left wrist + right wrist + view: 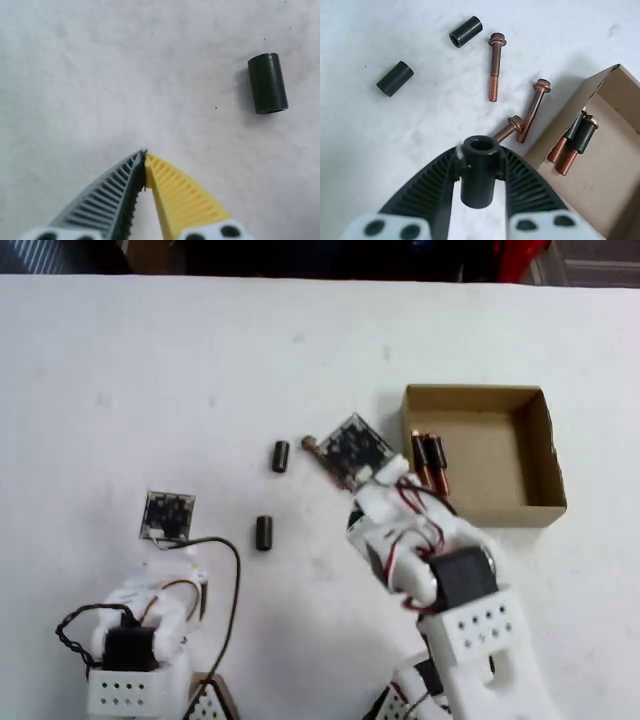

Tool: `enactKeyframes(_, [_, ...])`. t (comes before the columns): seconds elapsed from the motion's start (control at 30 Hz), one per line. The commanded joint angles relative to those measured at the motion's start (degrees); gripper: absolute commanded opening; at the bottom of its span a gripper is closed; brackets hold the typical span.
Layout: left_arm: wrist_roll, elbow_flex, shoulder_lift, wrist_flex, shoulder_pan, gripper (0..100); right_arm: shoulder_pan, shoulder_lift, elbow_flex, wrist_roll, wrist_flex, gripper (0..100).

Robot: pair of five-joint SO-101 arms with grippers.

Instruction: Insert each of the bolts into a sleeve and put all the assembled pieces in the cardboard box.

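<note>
Clamped in the fingers of the right gripper (480,152): a short black cylindrical sleeve (480,182), toward the worktop (200,360) right edge beside the brown cardboard box (620,165). Pressed together, empty: fingers of the left gripper (145,155). Best squared, bore first, onto a loose copper bolt (495,67).

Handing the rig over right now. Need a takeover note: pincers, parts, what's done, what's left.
Left pincer: shut, empty, over the table.
Right pincer: shut on the held sleeve.
Parts: two loose sleeves and three bolts lie on the table beside the cardboard box.
Done: two assembled pieces lie in the box.
Left: fit the three bolts into the three sleeves, then box them.
</note>
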Motion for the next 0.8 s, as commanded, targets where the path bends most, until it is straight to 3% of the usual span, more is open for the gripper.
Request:
enactKeyframes(0.0, [-0.2, -0.1, -0.5, 0.4, -0.2, 2, 0.6, -7.4, 3.3, 0.1, -3.3, 1.7])
enactKeyframes(0.33, [-0.2, -0.1, -0.5, 0.4, 0.0, 2, 0.7, -19.7, 9.6, -0.8, -3.5, 1.7])
enactKeyframes(0.47, [-0.2, -0.1, -0.5, 0.4, 0.0, 2, 5.1, -23.0, 12.0, -4.4, -6.7, 1.6])
enactKeyframes(0.77, [-0.3, -0.1, -0.5, 0.4, 0.0, 2, 11.9, -23.8, 19.2, -4.7, -14.8, 1.6])
